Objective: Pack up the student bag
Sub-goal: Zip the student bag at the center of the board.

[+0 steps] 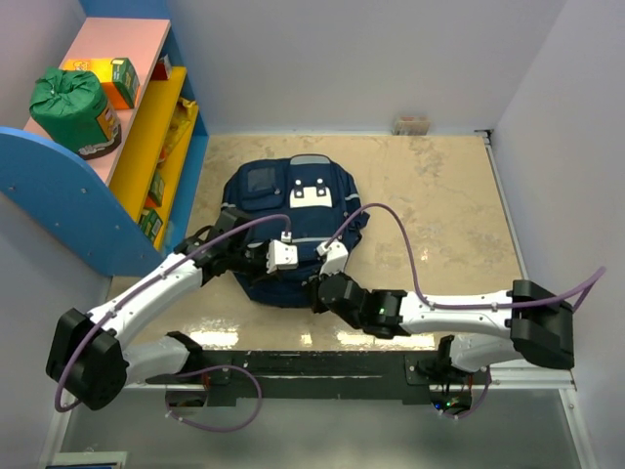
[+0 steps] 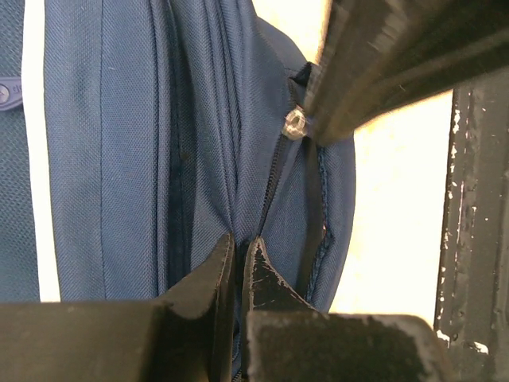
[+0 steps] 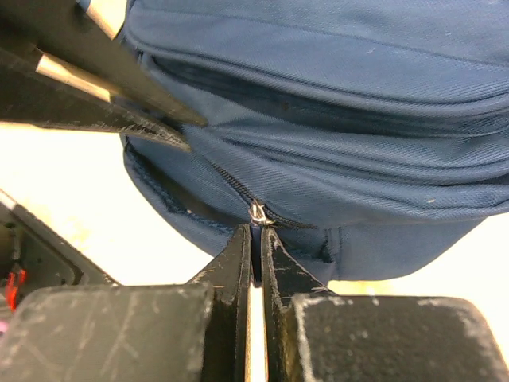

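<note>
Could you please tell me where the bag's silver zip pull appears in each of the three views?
Top external: too small to make out; it sits at the near edge of the bag, hidden by the arms.
Left wrist: upper right of centre, the zip pull at the tip of the right end effector.
Right wrist: centre, just above its own fingertips.
Shared landmark: the bag's near edge, with the zip along it.
</note>
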Controlling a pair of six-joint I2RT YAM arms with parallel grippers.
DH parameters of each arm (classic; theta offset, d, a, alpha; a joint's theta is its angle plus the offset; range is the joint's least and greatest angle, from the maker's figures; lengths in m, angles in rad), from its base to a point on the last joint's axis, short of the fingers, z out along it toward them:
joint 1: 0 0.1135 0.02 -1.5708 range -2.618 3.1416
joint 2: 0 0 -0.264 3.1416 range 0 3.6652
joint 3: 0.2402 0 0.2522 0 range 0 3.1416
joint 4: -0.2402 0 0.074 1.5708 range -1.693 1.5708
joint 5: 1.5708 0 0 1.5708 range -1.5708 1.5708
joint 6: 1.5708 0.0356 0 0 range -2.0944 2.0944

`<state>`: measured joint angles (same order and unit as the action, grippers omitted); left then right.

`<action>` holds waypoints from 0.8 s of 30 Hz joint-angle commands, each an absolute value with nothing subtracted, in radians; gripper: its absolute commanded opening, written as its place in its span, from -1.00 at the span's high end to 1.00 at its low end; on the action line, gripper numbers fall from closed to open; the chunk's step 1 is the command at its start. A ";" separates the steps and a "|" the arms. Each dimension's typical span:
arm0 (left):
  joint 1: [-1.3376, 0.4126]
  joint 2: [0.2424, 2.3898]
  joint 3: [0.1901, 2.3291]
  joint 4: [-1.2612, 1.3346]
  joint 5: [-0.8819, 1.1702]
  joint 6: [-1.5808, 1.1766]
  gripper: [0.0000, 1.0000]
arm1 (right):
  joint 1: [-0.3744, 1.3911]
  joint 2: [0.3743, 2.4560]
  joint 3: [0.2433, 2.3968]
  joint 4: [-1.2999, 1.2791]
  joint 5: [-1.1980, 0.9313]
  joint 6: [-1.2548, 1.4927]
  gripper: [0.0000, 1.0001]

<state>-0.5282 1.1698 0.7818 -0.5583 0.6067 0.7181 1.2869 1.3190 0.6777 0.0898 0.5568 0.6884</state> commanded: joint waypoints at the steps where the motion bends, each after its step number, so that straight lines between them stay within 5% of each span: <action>1: -0.508 1.121 0.763 -0.586 0.482 0.782 1.00 | 1.136 1.255 0.644 -0.146 0.477 0.727 1.00; 9: -0.486 1.066 0.695 -0.618 0.413 0.900 1.00 | 1.058 1.222 0.611 -0.193 0.350 0.739 1.00; 24: -0.123 1.048 0.713 -0.790 0.442 1.224 1.00 | 1.005 1.242 0.660 -0.058 0.399 0.499 1.00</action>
